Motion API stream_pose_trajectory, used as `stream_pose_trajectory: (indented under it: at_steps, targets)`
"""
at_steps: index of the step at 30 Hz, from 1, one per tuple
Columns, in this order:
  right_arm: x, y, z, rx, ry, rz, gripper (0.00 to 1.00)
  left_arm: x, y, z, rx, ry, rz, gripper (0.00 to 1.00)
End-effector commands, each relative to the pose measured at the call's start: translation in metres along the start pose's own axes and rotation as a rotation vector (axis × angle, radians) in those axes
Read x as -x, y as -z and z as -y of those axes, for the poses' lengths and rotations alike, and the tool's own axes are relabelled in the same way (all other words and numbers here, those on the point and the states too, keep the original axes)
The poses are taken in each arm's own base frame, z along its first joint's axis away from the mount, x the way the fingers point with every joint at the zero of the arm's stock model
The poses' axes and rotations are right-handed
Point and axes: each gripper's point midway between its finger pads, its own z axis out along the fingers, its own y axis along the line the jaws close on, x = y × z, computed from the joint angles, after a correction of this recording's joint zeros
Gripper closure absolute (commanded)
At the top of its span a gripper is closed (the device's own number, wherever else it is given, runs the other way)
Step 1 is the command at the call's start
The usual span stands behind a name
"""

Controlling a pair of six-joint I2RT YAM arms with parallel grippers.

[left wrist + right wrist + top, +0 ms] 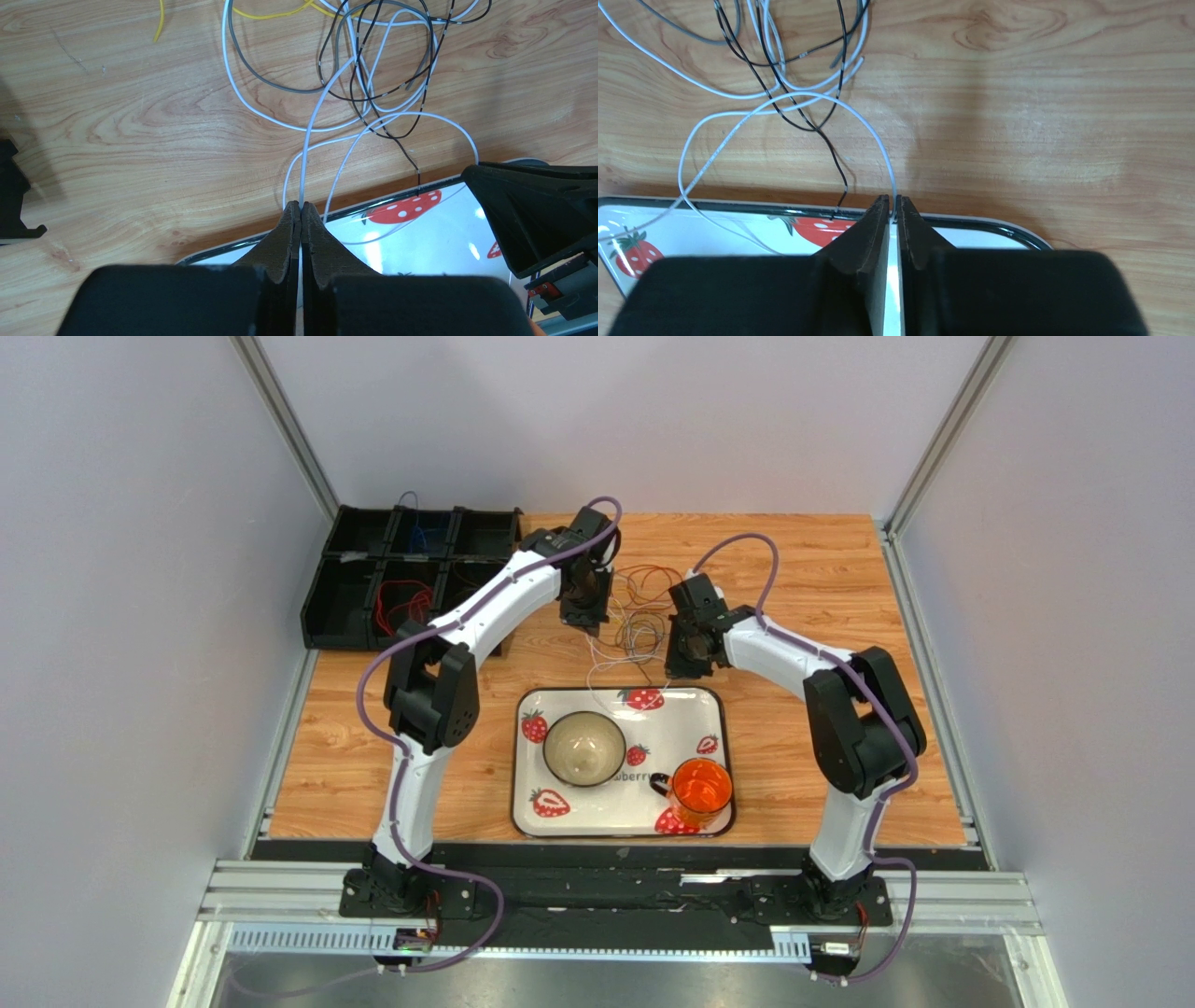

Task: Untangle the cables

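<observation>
Left gripper [300,210] pinches a white cable [306,154]; right gripper [892,204] nips a white strand [884,155]; tangled cables [368,96] at twelve o'clock.

The right gripper [892,200] has its two black fingers pressed nearly together on a thin white cable [801,94]. This cable makes a big loop on the wooden worktop [1018,105]. A black cable [843,185] crosses the loop and runs down to the rim of a white tray [703,231]. The tray has red strawberries [822,229] painted on it. More cables lie mixed up at the top left.
</observation>
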Motion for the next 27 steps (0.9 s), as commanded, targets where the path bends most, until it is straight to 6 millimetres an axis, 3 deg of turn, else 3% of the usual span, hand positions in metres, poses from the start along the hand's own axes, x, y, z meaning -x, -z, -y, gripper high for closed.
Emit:
stream_pose_trajectory:
  at_steps: [1,13,15,17,19,25,26,27]
  targets:
    - [0.018,-0.002,-0.010,0.012,0.013,0.037,0.97,0.009,0.004,0.001,0.004,-0.012,0.023,1.00]
    - [0.031,0.006,-0.011,0.004,0.025,0.079,1.00,0.008,0.003,0.000,0.005,-0.015,0.019,1.00]
    - [0.033,0.011,-0.015,0.020,0.027,0.083,1.00,0.008,0.002,0.000,0.005,-0.018,0.019,0.82]
    - [0.035,0.016,-0.020,0.043,0.028,0.087,1.00,0.009,0.005,0.003,-0.011,-0.029,0.024,0.52]
    - [0.042,0.029,-0.027,0.070,0.026,0.100,1.00,0.016,0.016,0.004,-0.023,-0.039,0.070,0.38]
    - [0.068,0.073,-0.048,0.142,0.035,0.167,1.00,0.033,0.057,0.015,-0.084,-0.075,0.195,0.39]
    - [0.074,0.082,-0.058,0.186,0.037,0.170,1.00,0.033,0.062,0.018,-0.100,-0.080,0.207,0.40]
    - [0.079,0.089,-0.063,0.200,0.036,0.180,1.00,0.038,0.081,0.021,-0.128,-0.080,0.251,0.42]
